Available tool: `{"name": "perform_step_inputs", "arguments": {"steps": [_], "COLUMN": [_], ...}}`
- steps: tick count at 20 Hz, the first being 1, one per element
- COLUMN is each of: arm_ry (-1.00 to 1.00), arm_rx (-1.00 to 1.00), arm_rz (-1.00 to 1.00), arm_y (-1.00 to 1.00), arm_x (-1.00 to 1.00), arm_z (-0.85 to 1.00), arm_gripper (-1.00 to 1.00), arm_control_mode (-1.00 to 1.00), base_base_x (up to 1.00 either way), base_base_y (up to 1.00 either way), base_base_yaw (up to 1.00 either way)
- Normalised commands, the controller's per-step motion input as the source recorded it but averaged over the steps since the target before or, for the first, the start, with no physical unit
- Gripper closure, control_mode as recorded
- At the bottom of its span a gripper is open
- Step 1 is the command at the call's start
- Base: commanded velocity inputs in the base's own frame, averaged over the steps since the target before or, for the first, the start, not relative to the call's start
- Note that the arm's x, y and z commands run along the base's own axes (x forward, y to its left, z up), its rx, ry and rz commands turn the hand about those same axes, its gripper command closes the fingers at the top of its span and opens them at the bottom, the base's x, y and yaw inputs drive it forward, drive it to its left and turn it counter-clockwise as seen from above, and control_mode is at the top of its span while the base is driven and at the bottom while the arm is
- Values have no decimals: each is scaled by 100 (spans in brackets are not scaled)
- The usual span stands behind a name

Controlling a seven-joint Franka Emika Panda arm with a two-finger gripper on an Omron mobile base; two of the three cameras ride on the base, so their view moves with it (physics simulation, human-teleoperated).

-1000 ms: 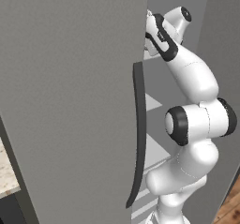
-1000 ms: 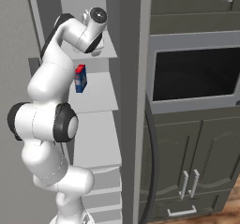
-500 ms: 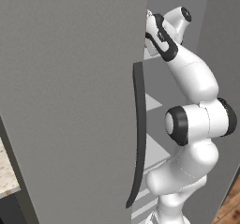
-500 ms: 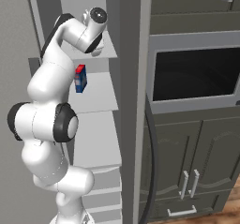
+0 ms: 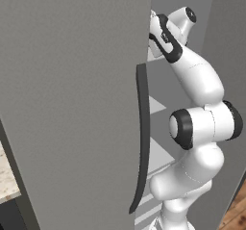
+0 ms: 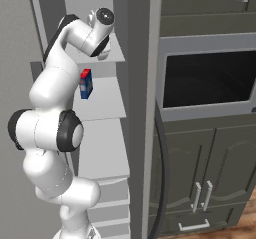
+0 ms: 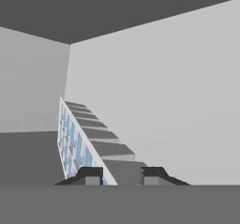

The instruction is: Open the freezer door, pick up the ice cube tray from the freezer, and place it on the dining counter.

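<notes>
The gripper (image 7: 122,176) is closed to a narrow gap around the near edge of the ice cube tray (image 7: 79,138). The tray stretches away ahead of the fingertips (image 7: 90,175), inside the freezer (image 7: 164,92).

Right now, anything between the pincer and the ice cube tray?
Nothing visible. In the hand view the pincer has a dark finger tip on each side of the ice cube tray, whose near end runs into the gap between them. The freezer door is swung open, clear of the arm.
</notes>
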Motion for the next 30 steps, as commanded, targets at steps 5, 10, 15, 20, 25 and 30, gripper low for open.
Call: {"name": "perform_step_inputs", "arguments": {"steps": [5,10,15,20,25,30], "arm_ry": [0,0,0,-1,0,-1], "arm_rx": [0,0,0,0,0,0], "arm_rz": [0,0,0,-1,0,0], "arm_y": [0,0,-8,-31,-30,-10], "arm_x": [0,0,-4,-11,-24,-55], "arm_z": [0,0,3,4,4,7], "arm_gripper": [100,100,100,100,100,100], "arm_control_mode": [-100,-100,-100,-100,-100,-100], "base_base_x": [0,0,0,0,0,0], "base_base_y": [0,0,0,0,0,0], "base_base_yaw": [0,0,0,0,0,0]}}
